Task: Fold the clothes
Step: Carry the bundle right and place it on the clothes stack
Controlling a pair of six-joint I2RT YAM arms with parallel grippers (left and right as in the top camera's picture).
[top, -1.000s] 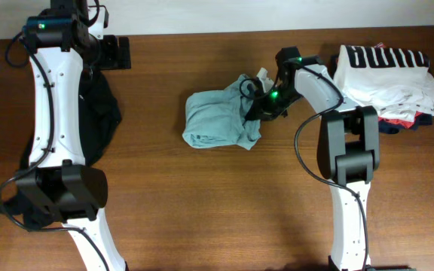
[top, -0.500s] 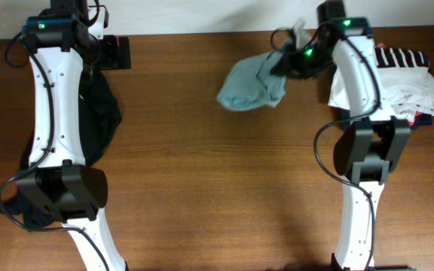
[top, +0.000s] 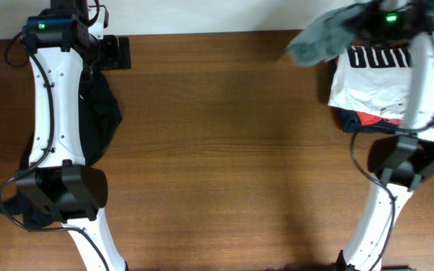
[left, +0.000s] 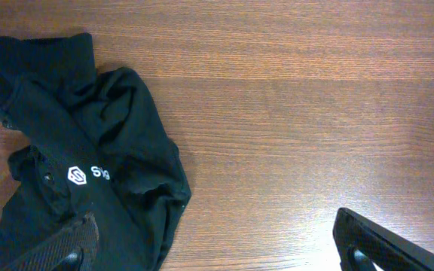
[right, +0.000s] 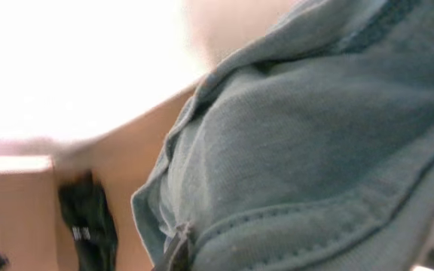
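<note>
Gone from the middle of the worktop (top: 217, 150) within the last second: the pale grey-teal shirt (top: 319, 41), now hoisted and swung to the far right corner, blurred in mid-air just beside the white lettered shirt (top: 375, 83) and the red and navy garments (top: 368, 118) peeking out beneath. Pinched tight on a bunch of that thin jersey, the right claw (top: 360, 21), smeared by motion from overhead and hidden in its own wrist view, filled instead with hanging teal cloth and a stitched seam. Probably a delivery to the stack of finished garments, though neatness of any fold impossible to judge through the blur. Parked at the far left edge, unmoved over that same second, the left claw (top: 115, 53), spread wide and holding nothing. Crumpled on the wood beneath the left arm, the black top (left: 89, 173), small white logo facing up, not yet folded. Likely next in line, with the bare centre free for spreading it flat
</note>
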